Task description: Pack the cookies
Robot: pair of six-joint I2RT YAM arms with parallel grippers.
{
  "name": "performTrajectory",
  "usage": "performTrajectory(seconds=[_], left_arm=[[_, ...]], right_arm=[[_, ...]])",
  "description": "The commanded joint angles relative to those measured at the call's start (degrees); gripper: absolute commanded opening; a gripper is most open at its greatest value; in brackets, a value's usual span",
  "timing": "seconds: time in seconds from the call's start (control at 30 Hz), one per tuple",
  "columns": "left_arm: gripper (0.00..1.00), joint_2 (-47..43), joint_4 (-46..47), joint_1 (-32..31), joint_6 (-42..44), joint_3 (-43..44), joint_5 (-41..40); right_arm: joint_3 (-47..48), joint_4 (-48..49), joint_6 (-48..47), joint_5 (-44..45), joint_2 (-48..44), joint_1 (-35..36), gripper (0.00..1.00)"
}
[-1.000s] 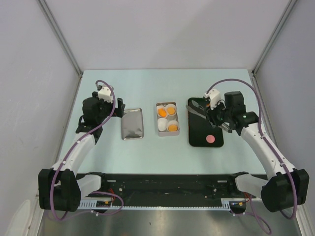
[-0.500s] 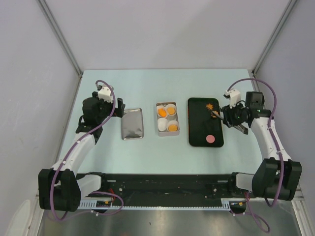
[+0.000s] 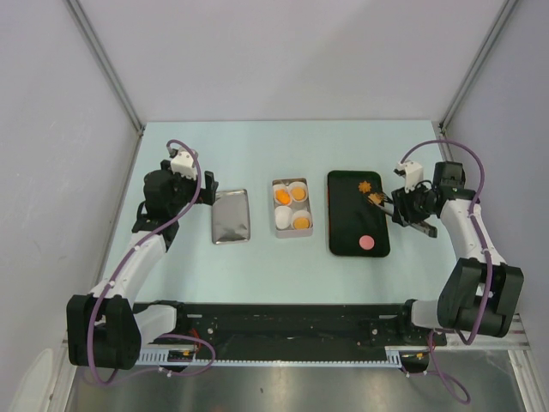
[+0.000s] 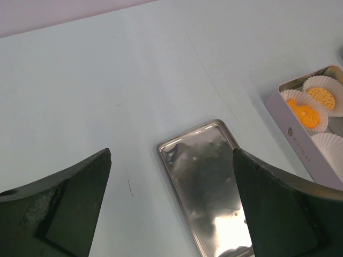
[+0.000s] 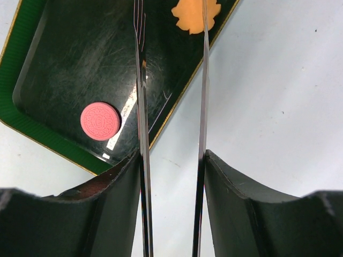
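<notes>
- Cookie (image 5: 195,15), orange and lobed, lies flat at the far end of the tray (image 5: 64,64). The frame edge cuts it off, so its long axis is unclear.
- Right gripper (image 5: 171,160) is clenched on the tweezers (image 5: 202,96), fingers pressed on both arms. The tines stand apart and point left and a little far, across the tray's right edge.
- Right tine crosses the orange cookie; can't tell if it touches.
- Pink cookie (image 5: 99,121) is round and face up at the tray's near end, left of the tines, no long axis.
- Tray's long axis runs near to far on the table (image 5: 278,107).
- Box (image 4: 300,155) sits left of the tray with orange cookies (image 4: 305,113) flat in paper cups (image 4: 328,140).
- Left gripper (image 4: 171,155) is spread wide and holds nothing, above the metal lid (image 4: 209,182).
</notes>
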Motion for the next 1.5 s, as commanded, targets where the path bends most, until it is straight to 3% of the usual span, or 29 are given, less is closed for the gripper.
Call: performTrajectory(seconds=[0.0,1.47], left_arm=[[1.0,-0.57,2.14,-0.3,1.03,-0.33,1.02],[1.0,-0.04,2.32,-0.38,1.21,-0.42,0.58]], right_arm=[[0.29,1.12,-1.52,-1.31,1.01,-0.79,0.52],[0.37,4.99,-1.43,3.53,5.23,-0.18,0.52]])
